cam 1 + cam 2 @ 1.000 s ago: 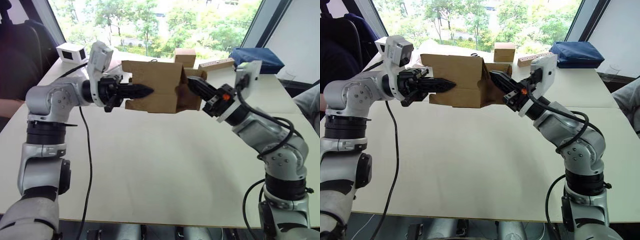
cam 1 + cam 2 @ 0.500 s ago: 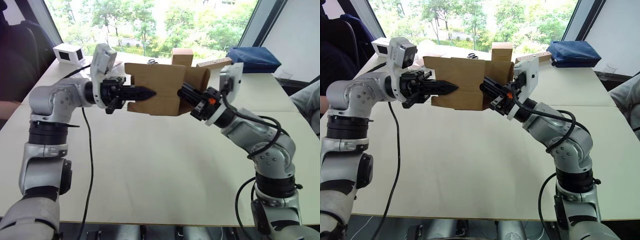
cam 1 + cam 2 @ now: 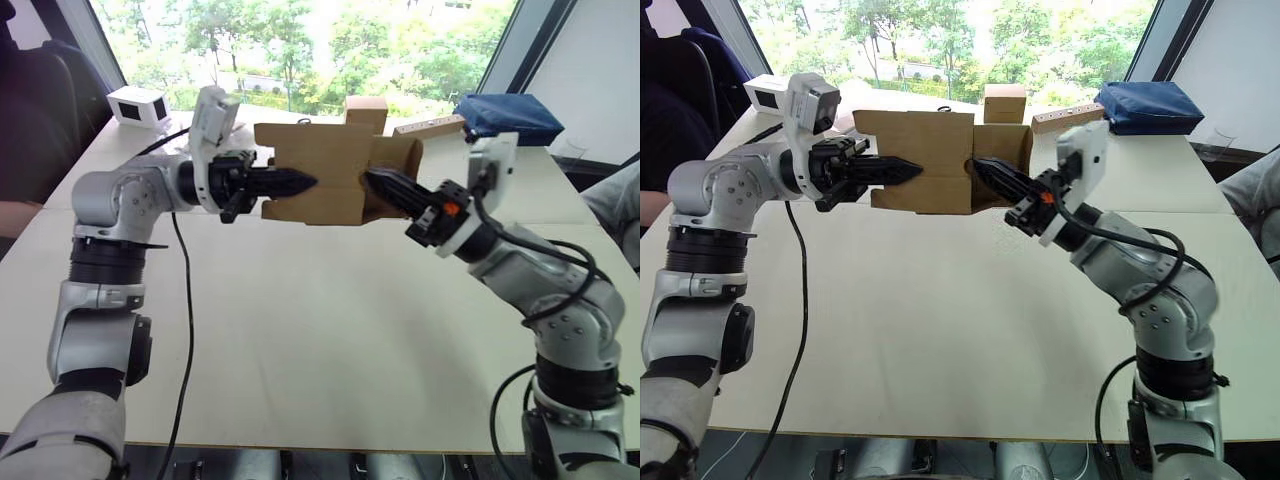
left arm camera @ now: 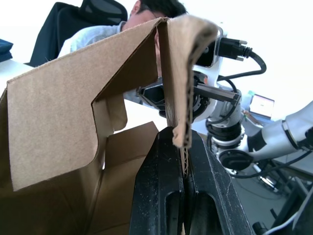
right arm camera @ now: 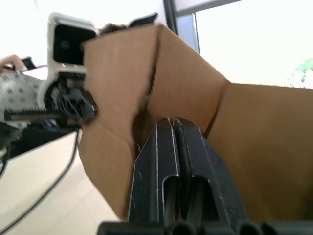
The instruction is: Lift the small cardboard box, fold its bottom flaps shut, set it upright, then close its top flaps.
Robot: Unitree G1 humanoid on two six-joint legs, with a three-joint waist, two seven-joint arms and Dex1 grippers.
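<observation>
Left gripper (image 3: 300, 183) reaches in from the robot's left and pinches a cardboard wall of the box (image 3: 320, 170); in the left wrist view its two fingers (image 4: 164, 196) are pressed together with the edge of a cardboard panel caught between them. That box is held up in the air above the far part of the table (image 3: 320, 330), lying on its side with its long plain face toward the camera and loose flaps at both ends. Right gripper (image 3: 375, 182) comes in from the robot's right, its fingers pressed together into a narrow point at the box's right end, where a flap stands folded back; in the right wrist view the closed fingers (image 5: 171, 161) rest against the brown inside of the box, touching cardboard but with nothing seen clamped between them. Behind the held box, farther back on the table, stands a cube box (image 3: 367, 110), and beside it a long wooden strip (image 3: 432, 127) runs toward a blue bag (image 3: 510, 117) at the far right. A white box (image 3: 138, 104) with a dark face sits at the far left corner, near a dark chair (image 3: 35, 110). A black cable (image 3: 185, 330) hangs along the left arm.
</observation>
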